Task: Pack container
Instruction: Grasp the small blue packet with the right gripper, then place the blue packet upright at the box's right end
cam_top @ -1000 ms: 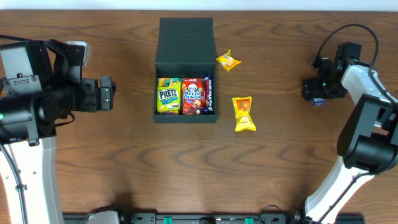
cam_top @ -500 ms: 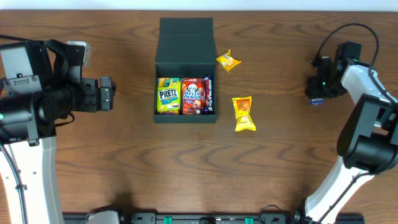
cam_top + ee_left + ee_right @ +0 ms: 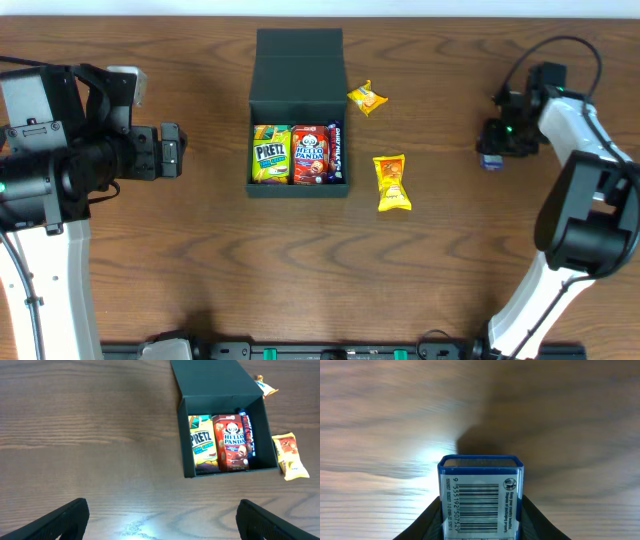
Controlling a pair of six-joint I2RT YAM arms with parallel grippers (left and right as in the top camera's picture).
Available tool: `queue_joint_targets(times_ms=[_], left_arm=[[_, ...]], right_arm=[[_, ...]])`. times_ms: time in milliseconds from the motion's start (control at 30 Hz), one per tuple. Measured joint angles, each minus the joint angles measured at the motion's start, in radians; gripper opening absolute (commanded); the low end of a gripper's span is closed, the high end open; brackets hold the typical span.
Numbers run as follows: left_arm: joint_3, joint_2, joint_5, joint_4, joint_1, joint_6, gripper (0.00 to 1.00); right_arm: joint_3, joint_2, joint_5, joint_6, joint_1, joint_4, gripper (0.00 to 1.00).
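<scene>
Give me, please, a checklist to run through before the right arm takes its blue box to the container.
1. The right gripper is shut on the blue box: ok.
2. The container has its lid open: ok.
3. The left gripper is open, away from the container: ok.
4. Room remains beside the dark blue bar: cannot tell.
5. The blue box is lifted off the table: ok.

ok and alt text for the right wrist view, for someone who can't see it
A small blue box with a white barcode panel is gripped between the right gripper's two dark fingers at the bottom centre. Behind it, the brown wooden table is blurred, with a bright glare patch and the box's dark shadow.
</scene>
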Motion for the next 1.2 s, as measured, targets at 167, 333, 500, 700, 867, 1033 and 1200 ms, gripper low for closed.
queue_joint_targets(times_ms=[167, 333, 500, 700, 867, 1033, 1200], left_arm=[[0.000, 0.000, 0.000, 0.000, 0.000, 0.000, 0.95], [0.000, 0.000, 0.000, 0.000, 0.000, 0.000, 0.95], [0.000, 0.000, 0.000, 0.000, 0.000, 0.000, 0.95], [0.000, 0.000, 0.000, 0.000, 0.000, 0.000, 0.95], [0.000, 0.000, 0.000, 0.000, 0.000, 0.000, 0.95], [0.000, 0.000, 0.000, 0.000, 0.000, 0.000, 0.95], [0.000, 0.000, 0.000, 0.000, 0.000, 0.000, 0.95]], right_arm=[[0.140, -0.014, -0.026, 0.071, 0.142, -0.032, 0.01], [0.272, -0.028, -0.041, 0.167, 0.328, -0.008, 0.01], [0.291, -0.034, -0.048, 0.280, 0.466, 0.031, 0.01], [0.291, -0.034, -0.049, 0.350, 0.595, 0.086, 0.01], [0.291, -0.034, -0.046, 0.372, 0.677, 0.077, 0.01], [0.290, -0.034, -0.006, 0.429, 0.718, 0.020, 0.01], [0.290, -0.032, 0.039, 0.494, 0.727, -0.007, 0.01]])
